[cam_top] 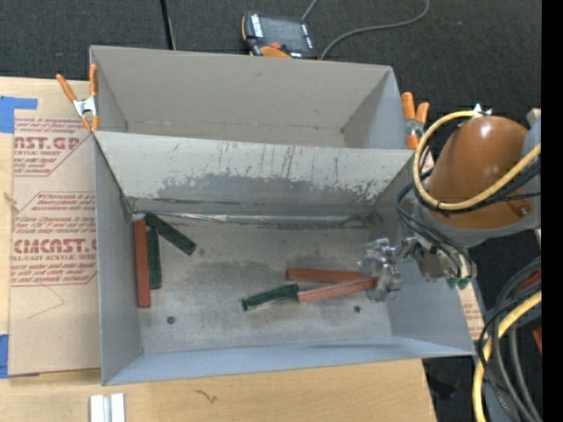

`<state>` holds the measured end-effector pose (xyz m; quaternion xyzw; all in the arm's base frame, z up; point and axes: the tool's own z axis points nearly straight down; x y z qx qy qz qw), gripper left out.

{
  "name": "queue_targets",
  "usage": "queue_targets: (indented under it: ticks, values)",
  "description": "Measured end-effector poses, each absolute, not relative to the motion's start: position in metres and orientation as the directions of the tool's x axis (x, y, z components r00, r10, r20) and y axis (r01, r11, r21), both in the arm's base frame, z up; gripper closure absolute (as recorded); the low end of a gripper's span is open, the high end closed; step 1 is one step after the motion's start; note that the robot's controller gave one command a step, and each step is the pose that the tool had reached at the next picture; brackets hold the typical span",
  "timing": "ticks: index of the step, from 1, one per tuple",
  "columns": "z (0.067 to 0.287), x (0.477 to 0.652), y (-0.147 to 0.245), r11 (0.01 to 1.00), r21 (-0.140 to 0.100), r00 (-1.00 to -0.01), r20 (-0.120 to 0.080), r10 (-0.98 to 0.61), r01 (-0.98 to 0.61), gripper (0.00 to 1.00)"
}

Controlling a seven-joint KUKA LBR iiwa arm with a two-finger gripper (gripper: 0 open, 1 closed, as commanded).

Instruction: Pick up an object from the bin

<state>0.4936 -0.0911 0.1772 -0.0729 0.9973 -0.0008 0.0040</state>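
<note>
Three sticks, left side: left red stick lies along the foot of the left wall. The left green stick is just beside it, and a slanted green stick angles off near their upper ends. The sloping walls of the bin probably funnel loose pieces to the floor's edge.
Open floor, left of centre: bare metal between that group and the middle, with room to sweep or drag.
Middle pair: centre green stick meets the lower red stick end to end. The upper red stick lies near above it, and the two red ones close in towards the right.
Gripper: low at the right ends of the two red sticks. Whether it is spread or closed cannot be told, so no hold is claimed.
Task's thing: probably one of those red sticks, lying flat on the floor.
Edges: the right wall rises close behind the gripper, so room is tight there. Up and leftward is free.
Orange cover: sits outside the right rim.
</note>
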Motion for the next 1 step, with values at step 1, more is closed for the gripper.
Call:
queue_targets:
  ticks: [1]
  values:
    - [0.2205,0.5064,-0.1029,0.992,-0.002,-0.992,-0.007,-0.128,-0.128,1.00]
